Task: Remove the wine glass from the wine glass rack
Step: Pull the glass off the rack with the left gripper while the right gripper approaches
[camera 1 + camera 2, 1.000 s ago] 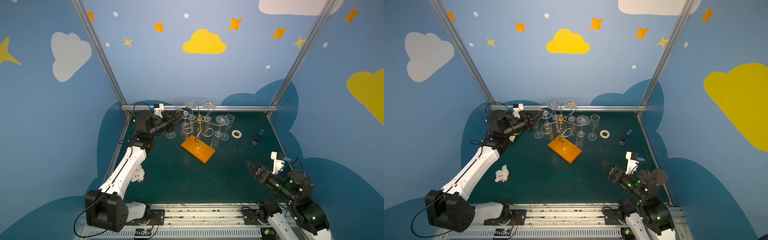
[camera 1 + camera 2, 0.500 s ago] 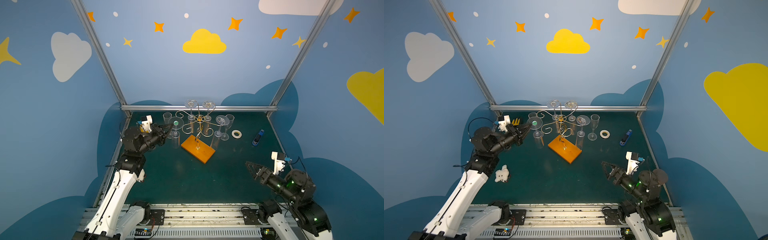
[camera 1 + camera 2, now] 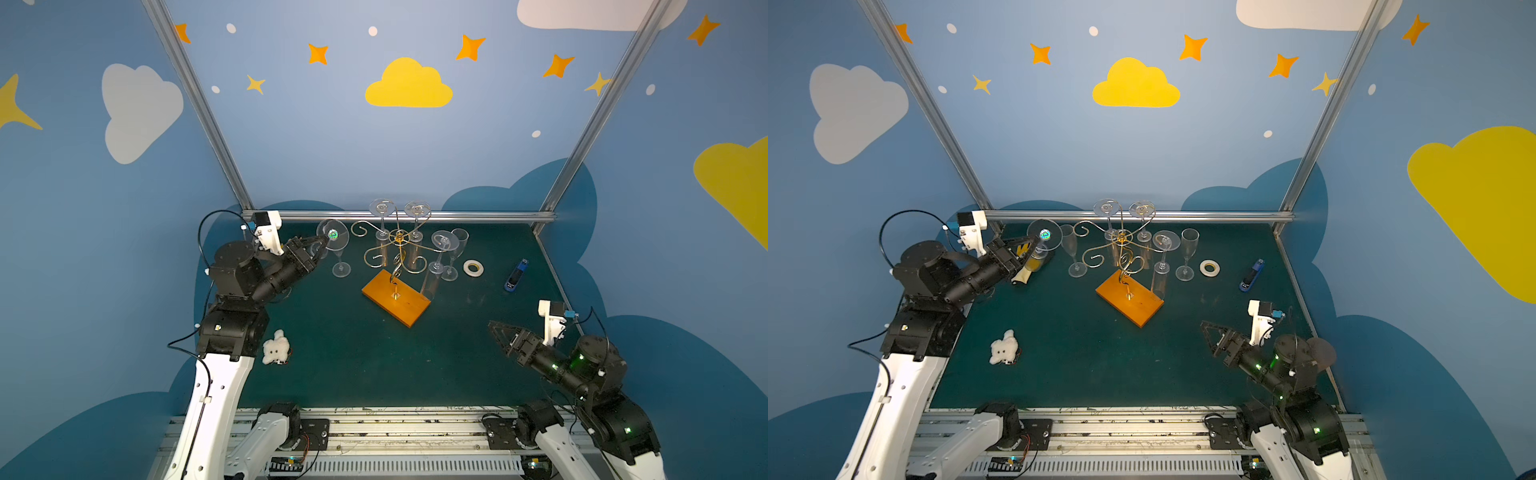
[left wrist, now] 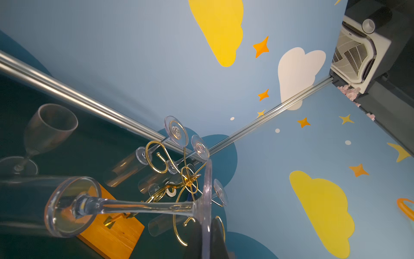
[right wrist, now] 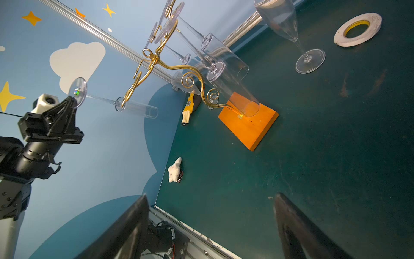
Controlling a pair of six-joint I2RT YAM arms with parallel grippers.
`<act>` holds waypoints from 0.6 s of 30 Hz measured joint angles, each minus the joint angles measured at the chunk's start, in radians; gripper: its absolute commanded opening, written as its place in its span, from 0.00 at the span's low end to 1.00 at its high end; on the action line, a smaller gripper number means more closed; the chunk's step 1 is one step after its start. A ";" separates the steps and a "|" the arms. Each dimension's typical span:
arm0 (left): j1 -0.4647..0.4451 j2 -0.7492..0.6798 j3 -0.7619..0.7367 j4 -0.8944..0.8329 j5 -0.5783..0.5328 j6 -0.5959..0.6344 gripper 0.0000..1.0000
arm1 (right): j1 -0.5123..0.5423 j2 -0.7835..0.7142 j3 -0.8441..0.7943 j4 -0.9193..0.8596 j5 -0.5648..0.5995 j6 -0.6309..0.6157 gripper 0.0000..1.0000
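Step in hand: the wine glass is judged to be lifted off and carried clear of the wine glass rack.
Left gripper: its fingers are pressed together on the rim of the glass's foot. The foot is the part that rests on a wire curl, so it is likely the easiest part to reach.
Glass position: it is held in the air to the left of the rack, just beside the empty curled arm. The foot is uppermost and the bowl slopes down and away, roughly as it would hang.
Rack: it stands on the table. Three hanging glasses are carried upside down on its other arms.
Right gripper: its fingers are spread wide with nothing between them. It is parked near the front edge, well apart from the rack, presumably to leave the workspace free.
Uncertainty: in the right wrist view gold wire crosses the held glass's stem, so full clearance cannot be confirmed there. In both top views a gap is suggested.
Next move, as judged: the glass is to be drawn further left, turned upright and set down.
Risk: the thin foot may slip in an edge pinch. The standing flute just beside the path could be knocked.
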 measured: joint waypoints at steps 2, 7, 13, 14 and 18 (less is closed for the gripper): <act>-0.008 0.012 0.052 -0.032 -0.010 0.083 0.03 | 0.000 0.015 0.002 0.003 -0.003 -0.002 0.86; -0.121 0.042 0.155 -0.078 -0.068 0.297 0.03 | 0.000 0.088 0.028 0.030 -0.024 -0.020 0.86; -0.446 0.069 0.219 -0.098 -0.209 0.632 0.03 | 0.000 0.237 0.152 0.069 -0.093 -0.068 0.86; -0.489 0.072 0.220 -0.098 -0.235 0.683 0.03 | 0.000 0.265 0.187 0.072 -0.107 -0.078 0.86; -0.668 0.098 0.220 -0.100 -0.361 0.906 0.03 | 0.000 0.395 0.369 0.065 -0.179 -0.122 0.86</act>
